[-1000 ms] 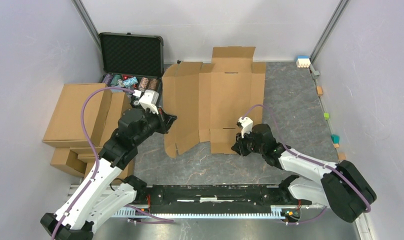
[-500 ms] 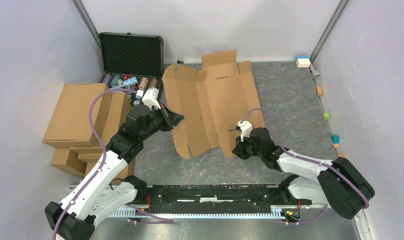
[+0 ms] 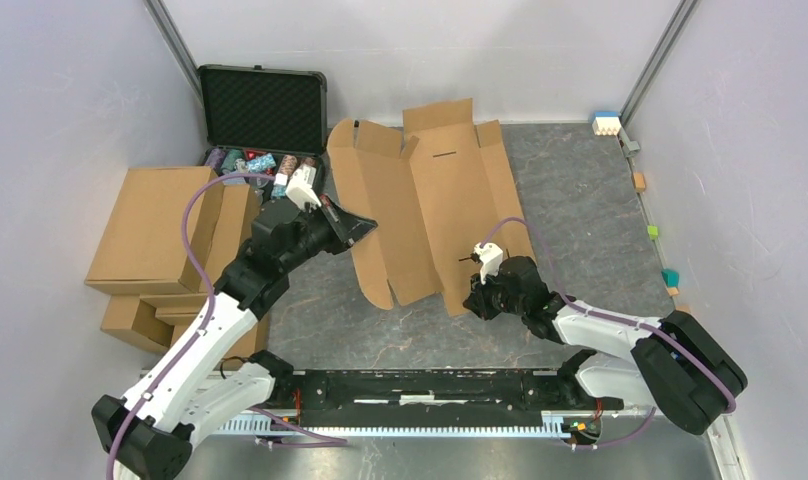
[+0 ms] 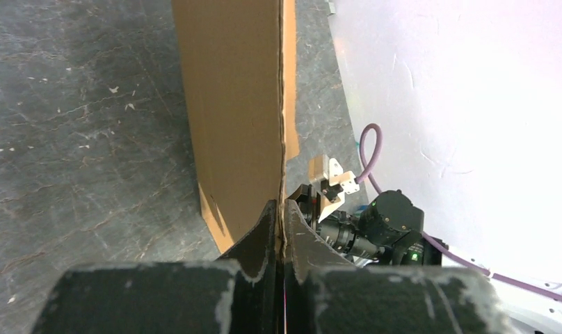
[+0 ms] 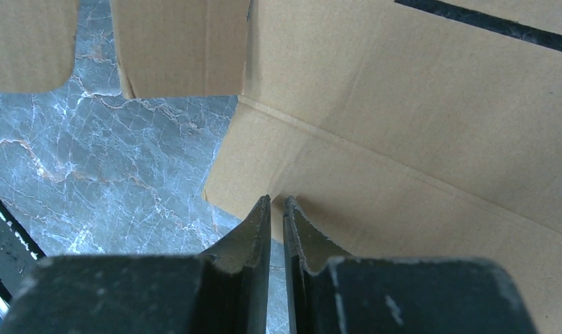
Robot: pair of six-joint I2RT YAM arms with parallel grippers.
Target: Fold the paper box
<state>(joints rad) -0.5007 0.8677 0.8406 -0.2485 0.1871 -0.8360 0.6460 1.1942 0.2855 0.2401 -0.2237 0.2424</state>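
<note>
Lower middle of the top view: right fingers (image 5: pixel 259 226) nearly closed, only a thin slit. Their tips rest on the near flap of the paper box (image 3: pixel 435 210), likely pinning that end to the counter (image 3: pixel 580 200) so the sheet can't slide. Whether cardboard sits in the slit, can't tell.

Left of centre: left fingers (image 4: pixel 266 233) clamped on the edge of the frame-left panel, which stands on edge in the left wrist view — raised to crease it inward, I'd judge.

Rest of the sheet lies flat mid-frame, far flaps toward upper centre.

Versus a second ago: sheet has swung, far end now tilted left. Left arm is further toward centre, panel higher. Right fingers barely shifted.
</note>
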